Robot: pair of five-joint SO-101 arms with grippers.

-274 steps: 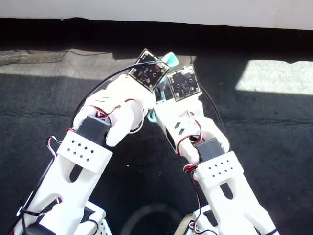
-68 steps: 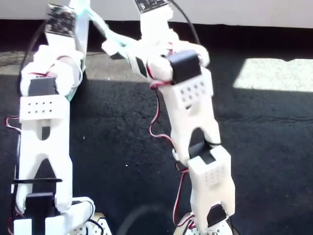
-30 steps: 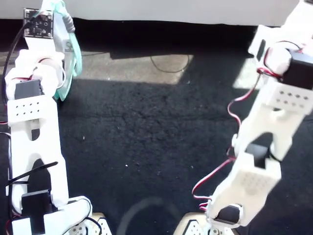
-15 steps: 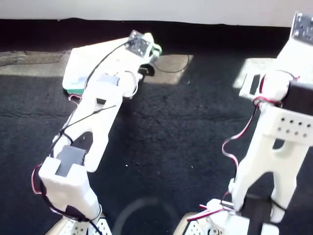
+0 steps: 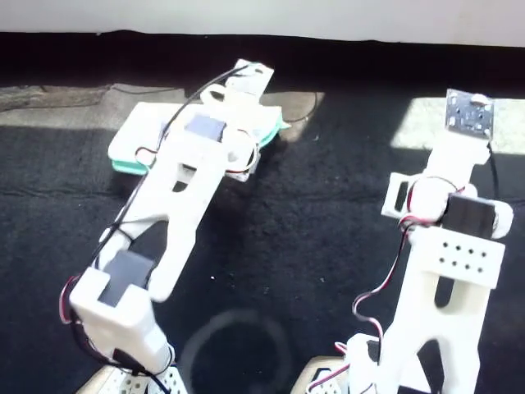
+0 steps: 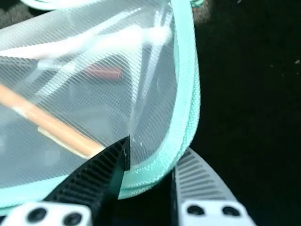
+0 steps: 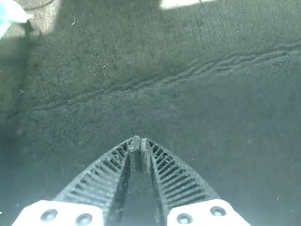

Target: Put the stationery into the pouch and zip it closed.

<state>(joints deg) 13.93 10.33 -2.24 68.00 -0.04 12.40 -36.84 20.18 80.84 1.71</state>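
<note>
The pouch, white mesh with a teal zip edge, lies flat on the dark mat at the back left. My left arm stretches over it. In the left wrist view the pouch holds an orange pencil, a red item and a white pen. My left gripper is shut on the pouch's teal corner, black finger on the mesh, grey finger against the edge. My right gripper is shut on nothing above bare mat, and the right arm stands at the right.
A thin cable loops on the mat behind the pouch. Sunlit patches lie at the back centre and back right. A white wall bounds the far side. Dark mat spreads between the two arms.
The left arm has brought the pouch down from the raised spot at the far left and laid it flat. The right arm has swung away to the right.
</note>
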